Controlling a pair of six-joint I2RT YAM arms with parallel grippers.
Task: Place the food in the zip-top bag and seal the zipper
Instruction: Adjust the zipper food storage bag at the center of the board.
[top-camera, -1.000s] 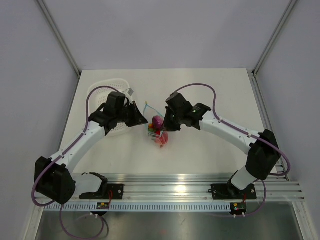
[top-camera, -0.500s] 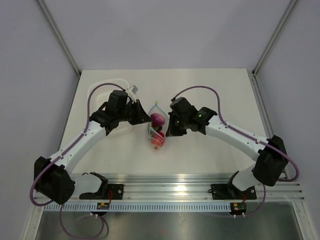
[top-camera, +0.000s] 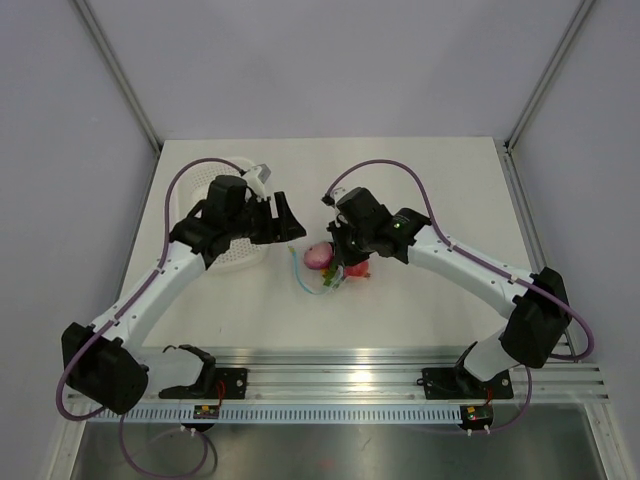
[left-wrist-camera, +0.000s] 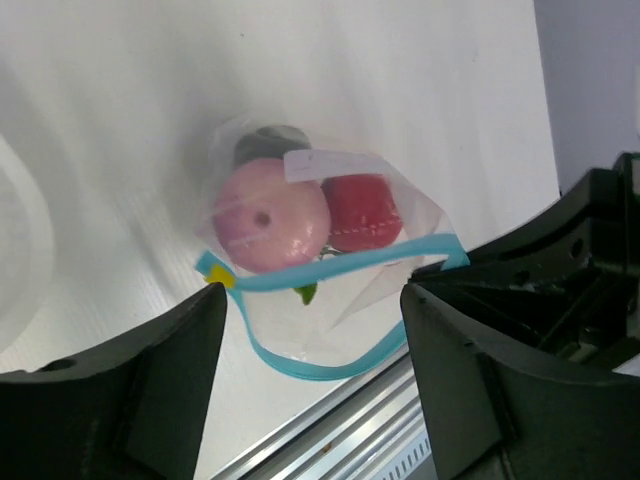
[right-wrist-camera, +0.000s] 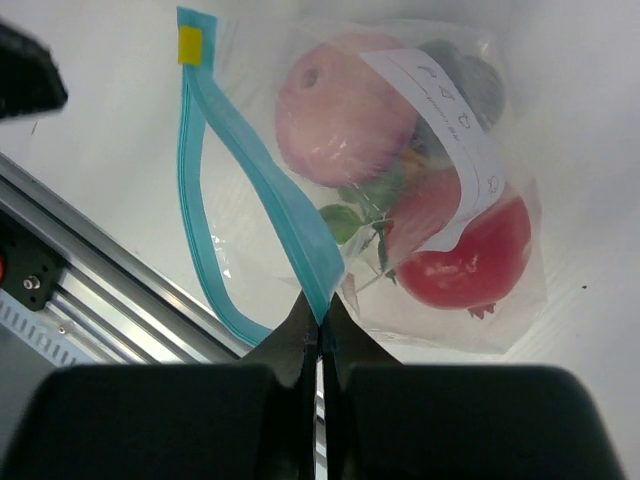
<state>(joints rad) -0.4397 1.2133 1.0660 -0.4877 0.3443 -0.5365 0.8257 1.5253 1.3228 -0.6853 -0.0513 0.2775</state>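
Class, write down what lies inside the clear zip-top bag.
Inside the bag: a pink piece, a red piece and green leaves. A dark item is partly covered by the white label; unidentifiable.

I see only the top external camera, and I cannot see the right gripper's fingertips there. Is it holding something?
Observer: Yes. The right wrist view shows the right gripper shut on the light blue zipper, pinching one spot.
Operator: Is the mouth sealed?
Observer: No. The zipper's two strips stand apart in an open loop.
Operator: Is all the food inside?
Observer: The pink piece and the red piece lie inside the zip-top bag; the green leafy piece too, close to the mouth.
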